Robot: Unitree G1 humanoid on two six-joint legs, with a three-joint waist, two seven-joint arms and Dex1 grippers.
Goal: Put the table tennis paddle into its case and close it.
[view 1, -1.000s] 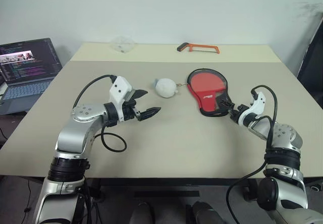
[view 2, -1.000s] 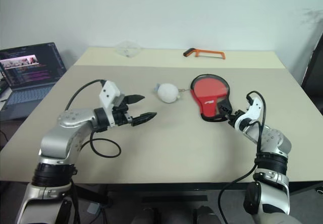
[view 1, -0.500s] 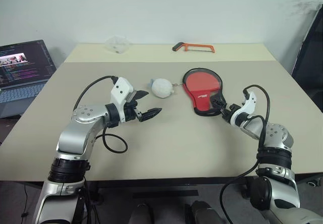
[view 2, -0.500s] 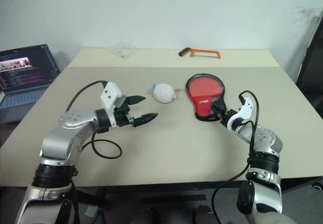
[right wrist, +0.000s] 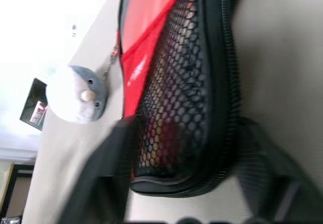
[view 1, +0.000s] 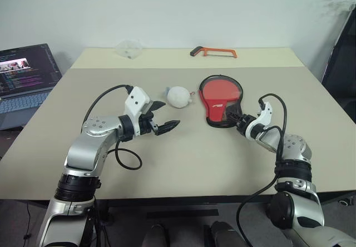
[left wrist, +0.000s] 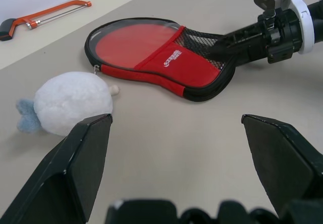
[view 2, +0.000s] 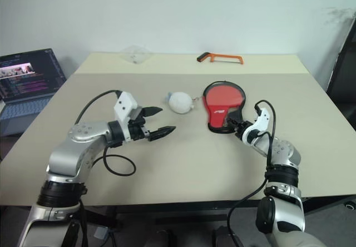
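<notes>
The case [view 1: 221, 91] lies flat right of the table's middle, red with a white logo, black mesh at its narrow end and a black zip rim. Through the mesh I see the pale, red-striped handle of the table tennis paddle [right wrist: 169, 133] inside. A pale plush ball [view 1: 179, 95] lies to the case's left, joined to it by a short chain. My right gripper [view 1: 230, 117] is at the narrow mesh end, its fingers [right wrist: 108, 176] pressed on either side of it. My left gripper [view 1: 167, 117] hovers open, left of the case and just in front of the ball.
An orange hacksaw [view 1: 214, 52] and a clear plastic piece [view 1: 129, 49] lie at the table's far edge. An open laptop [view 1: 25, 74] stands off the table to the left.
My right gripper has moved left onto the case's narrow end, and its fingers have closed in around it. The left arm has stayed put.
</notes>
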